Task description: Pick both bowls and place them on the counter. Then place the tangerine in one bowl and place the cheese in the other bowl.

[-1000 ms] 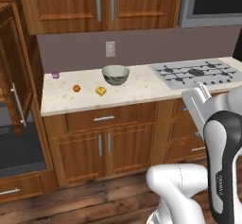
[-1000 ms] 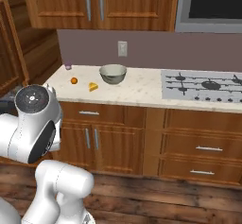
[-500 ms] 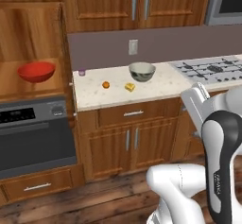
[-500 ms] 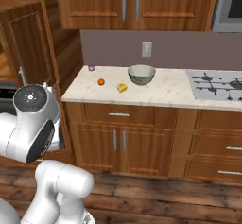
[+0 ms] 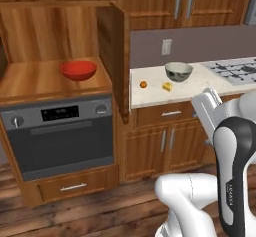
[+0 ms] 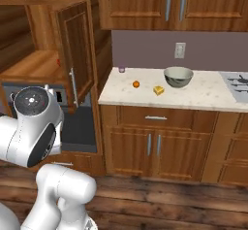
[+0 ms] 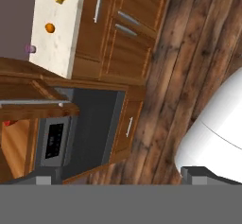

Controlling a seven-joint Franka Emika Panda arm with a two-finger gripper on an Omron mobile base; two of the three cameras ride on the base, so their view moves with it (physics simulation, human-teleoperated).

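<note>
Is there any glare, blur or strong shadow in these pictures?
Left base view: sharp, soft even light, a small shine on the red bowl. Right base view: also sharp, the open cabinet door shades the oven. Hand view: rolled sideways, the counter looks slightly soft.

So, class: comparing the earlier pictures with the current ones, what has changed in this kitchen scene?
Only the base drove left: the red bowl on its shelf above the oven came into view. Patterned bowl, tangerine and cheese stayed on the counter. Nothing gripped.
</note>
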